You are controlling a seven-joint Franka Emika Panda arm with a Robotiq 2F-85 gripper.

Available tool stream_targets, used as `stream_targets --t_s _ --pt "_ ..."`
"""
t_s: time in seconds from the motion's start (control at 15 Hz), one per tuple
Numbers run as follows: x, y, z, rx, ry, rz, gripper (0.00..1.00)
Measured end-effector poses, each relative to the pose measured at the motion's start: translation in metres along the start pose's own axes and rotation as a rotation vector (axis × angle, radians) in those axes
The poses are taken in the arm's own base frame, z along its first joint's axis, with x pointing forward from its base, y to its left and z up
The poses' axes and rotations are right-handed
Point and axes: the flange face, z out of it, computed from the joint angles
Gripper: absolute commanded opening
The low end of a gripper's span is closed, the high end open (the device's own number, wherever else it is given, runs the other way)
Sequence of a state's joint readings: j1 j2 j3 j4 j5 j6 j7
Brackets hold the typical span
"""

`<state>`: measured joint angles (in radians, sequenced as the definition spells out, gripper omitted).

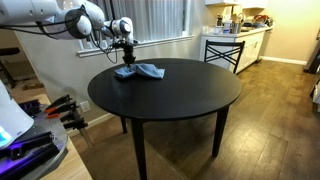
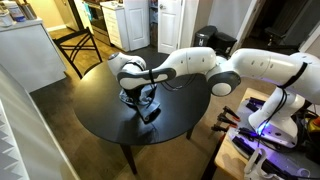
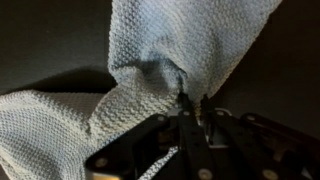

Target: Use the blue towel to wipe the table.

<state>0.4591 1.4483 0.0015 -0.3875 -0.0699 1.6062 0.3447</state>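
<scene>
The blue towel [image 1: 140, 71] lies crumpled near the far edge of the round black table [image 1: 190, 95]. In an exterior view the towel [image 2: 150, 111] lies on the table top. My gripper [image 1: 126, 52] stands right above the towel, fingers pointing down. In the wrist view the fingers [image 3: 193, 103] are closed together, pinching a fold of the light blue woven towel [image 3: 150, 60], which drapes away from them.
A black chair [image 1: 224, 50] stands beyond the table by the kitchen counter [image 1: 250, 38]. A chair [image 2: 78, 45] and a white cabinet [image 2: 30, 55] stand near the table. A stand with tools and lights [image 1: 30, 135] is beside the table.
</scene>
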Motion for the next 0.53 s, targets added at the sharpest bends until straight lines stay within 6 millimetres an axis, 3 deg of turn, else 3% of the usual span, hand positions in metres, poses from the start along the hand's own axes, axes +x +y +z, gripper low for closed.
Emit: stream_targets --t_s 0.27,0.47,0.53 --pt "-0.017 -0.040 0.016 -0.005 -0.040 -0.120 0.03" --pt "-0.018 -0.035 0.015 -0.010 -0.060 -0.155 0.04" --pt "-0.017 -0.030 0.014 -0.009 -0.062 -0.156 0.37"
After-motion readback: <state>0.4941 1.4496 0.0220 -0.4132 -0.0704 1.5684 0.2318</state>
